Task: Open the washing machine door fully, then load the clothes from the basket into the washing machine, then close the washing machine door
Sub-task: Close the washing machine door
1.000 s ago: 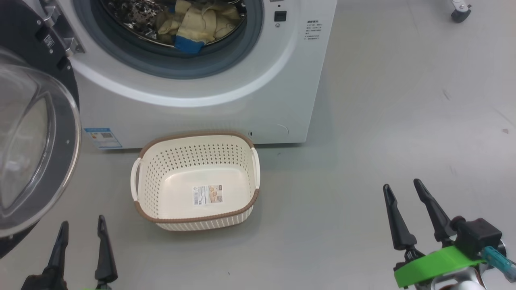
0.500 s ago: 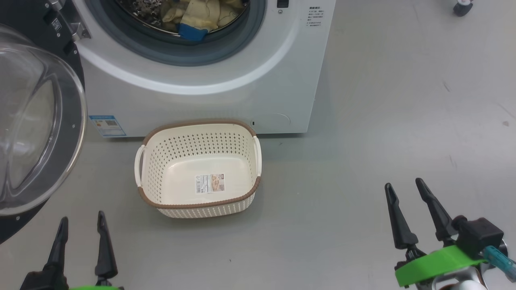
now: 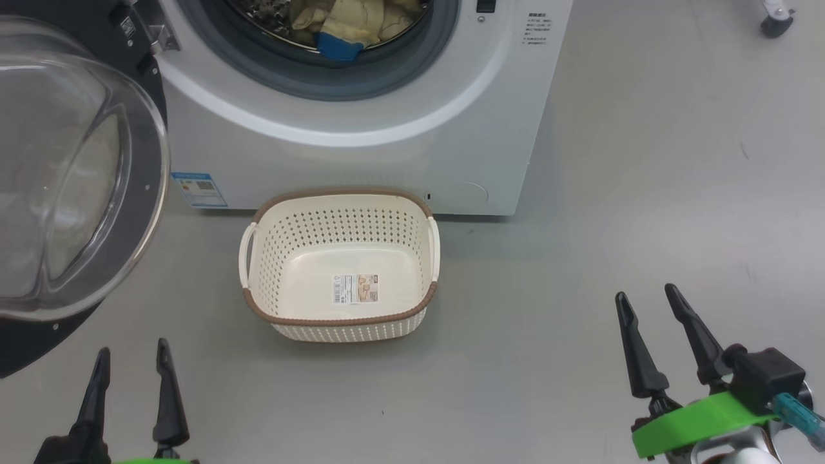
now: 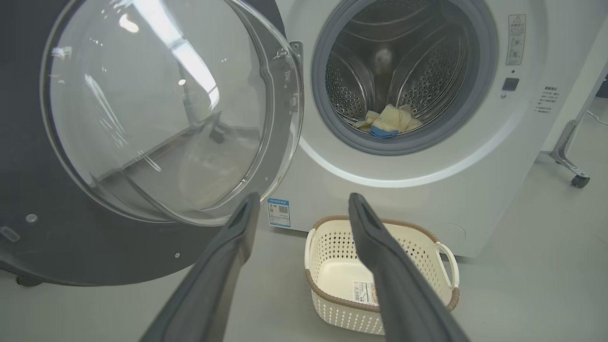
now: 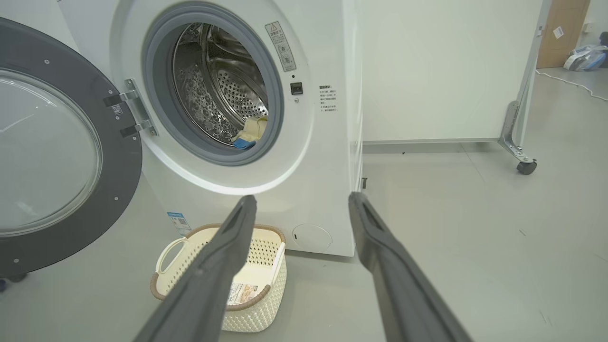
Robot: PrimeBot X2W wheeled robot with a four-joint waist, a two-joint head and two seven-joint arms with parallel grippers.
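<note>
The clothes [image 3: 351,29] lay in the drum [image 4: 418,71] of the washing machine [image 3: 361,161], as far as it showed; the basket [image 3: 341,320] stood empty before it. Left pincer [image 3: 132,348] and right pincer [image 3: 645,291] gaped wide, holding nothing. Closing was the step left: the washing machine door [image 3: 64,167], swung wide, needed pushing shut

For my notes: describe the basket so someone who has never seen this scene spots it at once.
Find the white washing machine, its round door swung open to the left. On the floor just in front of it stands the basket, small, rectangular, cream plastic with perforated sides. Its brown woven-look rim, white side handles and a paper label on its bare bottom mark it out.
</note>
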